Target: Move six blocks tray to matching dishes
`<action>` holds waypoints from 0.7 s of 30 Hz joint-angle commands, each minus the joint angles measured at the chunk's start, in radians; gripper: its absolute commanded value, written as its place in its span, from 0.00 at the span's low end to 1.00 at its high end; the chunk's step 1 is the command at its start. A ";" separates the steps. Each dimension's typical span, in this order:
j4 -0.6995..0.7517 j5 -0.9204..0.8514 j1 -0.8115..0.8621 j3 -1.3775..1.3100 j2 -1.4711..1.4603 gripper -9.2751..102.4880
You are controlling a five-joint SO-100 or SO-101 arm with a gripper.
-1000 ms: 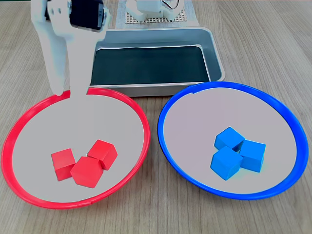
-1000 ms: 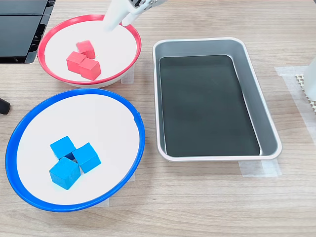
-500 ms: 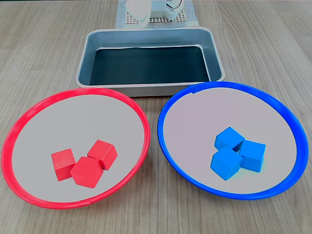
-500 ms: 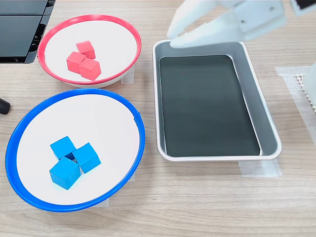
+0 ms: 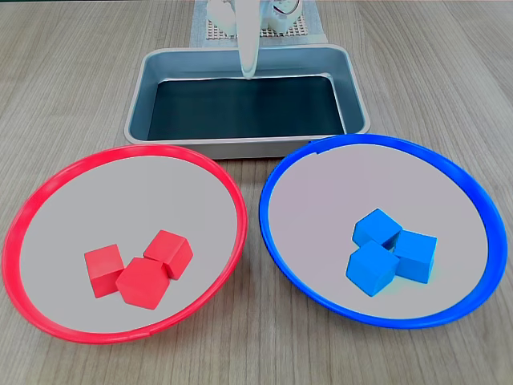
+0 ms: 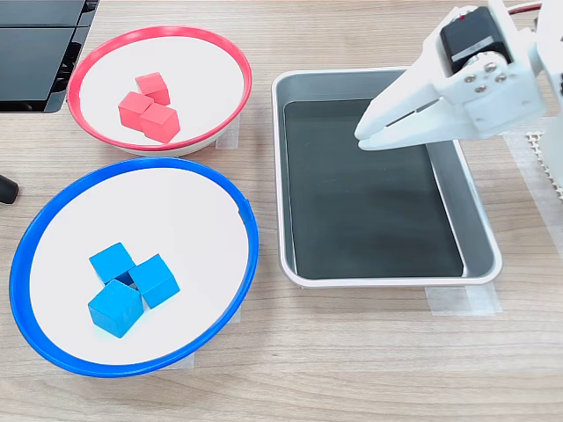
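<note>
We note the end effector (image 6: pixel 362 137) above the tray (image 6: pixel 457 171), its fingers drawn together to a narrow tip, holding nothing. Three red blocks (image 5: pixel 138 268) lie clustered in the red-rimmed dish (image 5: pixel 48 189); three blue blocks (image 5: pixel 393 253) touch in the blue-rimmed dish (image 5: pixel 473 192). Tray bottom bare, all on the bench (image 5: pixel 72 72).

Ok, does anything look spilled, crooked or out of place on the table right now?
Nothing stands out. Three red blocks lie in the red-rimmed dish, three blue blocks in the blue-rimmed dish, none on the table. The tray sits flat, with the gripper above it, holding nothing.
</note>
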 commanded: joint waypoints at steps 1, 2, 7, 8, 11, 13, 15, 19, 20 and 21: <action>0.075 -0.005 0.008 0.000 0.058 0.08; 0.083 -0.006 0.009 0.000 0.064 0.08; 0.083 -0.005 0.009 0.000 0.064 0.08; 0.083 -0.005 0.009 0.000 0.064 0.09; 0.083 -0.005 0.009 0.000 0.064 0.08; 0.083 -0.005 0.009 0.000 0.064 0.08; 0.083 -0.005 0.009 0.000 0.064 0.08; 0.083 -0.005 0.009 0.000 0.064 0.08; 0.083 -0.005 0.009 0.000 0.064 0.08; 0.083 -0.005 0.009 0.000 0.064 0.08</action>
